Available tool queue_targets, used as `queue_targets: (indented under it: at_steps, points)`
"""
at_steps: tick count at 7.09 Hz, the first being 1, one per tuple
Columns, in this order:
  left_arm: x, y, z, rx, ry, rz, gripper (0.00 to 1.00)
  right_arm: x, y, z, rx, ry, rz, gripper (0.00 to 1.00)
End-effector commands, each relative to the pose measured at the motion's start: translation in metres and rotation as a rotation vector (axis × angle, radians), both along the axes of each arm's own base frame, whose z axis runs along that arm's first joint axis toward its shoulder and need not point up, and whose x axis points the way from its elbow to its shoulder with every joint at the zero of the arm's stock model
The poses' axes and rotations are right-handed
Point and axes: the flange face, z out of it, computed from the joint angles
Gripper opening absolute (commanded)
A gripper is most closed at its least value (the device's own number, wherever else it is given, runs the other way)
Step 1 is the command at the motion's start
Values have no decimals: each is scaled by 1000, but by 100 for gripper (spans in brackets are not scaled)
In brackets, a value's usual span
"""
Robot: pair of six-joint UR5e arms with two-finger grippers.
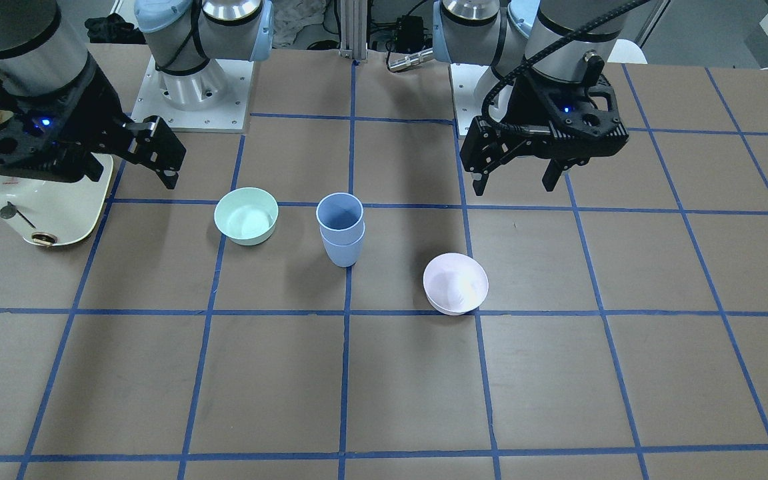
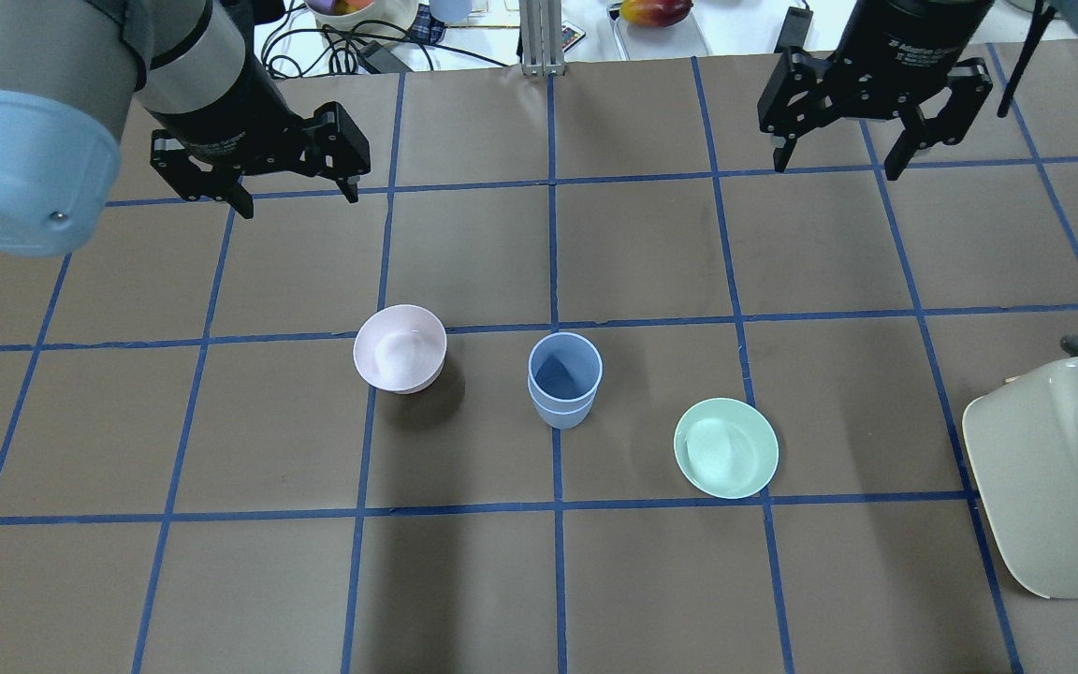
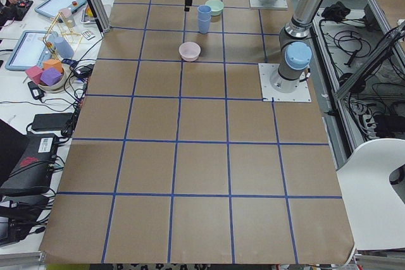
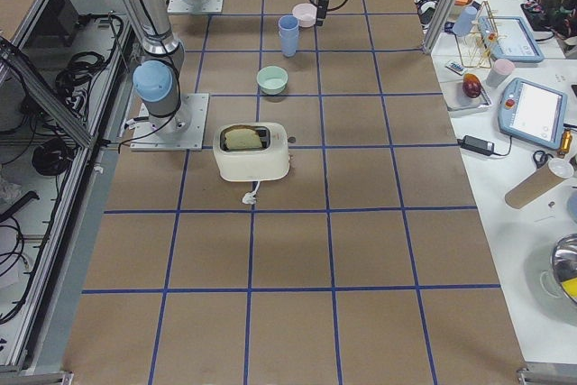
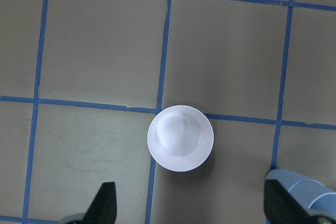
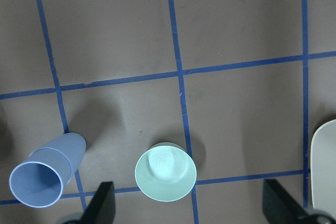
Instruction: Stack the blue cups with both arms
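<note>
Left claw (image 2: 296, 198) and right claw (image 2: 837, 168) hang wide and empty above the counter (image 2: 829, 580). On the robot's right sits a toaster (image 2: 1054, 468). Between the pink bowl (image 2: 399, 348) and the green bowl (image 2: 724, 447) stand the blue cups (image 2: 564, 379), one nested in the other. The stacking looks done, so any retreat should go straight up, clear of them. Whether the inner cup is fully seated is hard to tell.

Stacked blue cups (image 2: 564, 379) flanked by pink bowl (image 2: 400, 347) and green bowl (image 2: 725, 447), open gaps between, toaster (image 2: 1044, 487) well apart
</note>
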Motion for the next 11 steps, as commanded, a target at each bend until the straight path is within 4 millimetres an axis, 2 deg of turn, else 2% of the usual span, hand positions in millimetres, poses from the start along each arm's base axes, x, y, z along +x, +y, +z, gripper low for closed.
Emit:
queue_targets:
  at_steps: [1, 5, 8, 11]
  points:
    - [0, 1, 0, 6, -1, 1, 100, -17, 8, 4, 7, 7, -36, 100]
    - [0, 1, 1, 4, -1, 1, 100, -17, 9, 1, 15, 36, -32, 100]
    - [0, 0, 0, 7, -2, 1, 100, -2, 15, 5, 5, 32, -2, 100]
    - [0, 1, 0, 7, -2, 1, 100, 0, 15, 2, 12, 38, 5, 100]
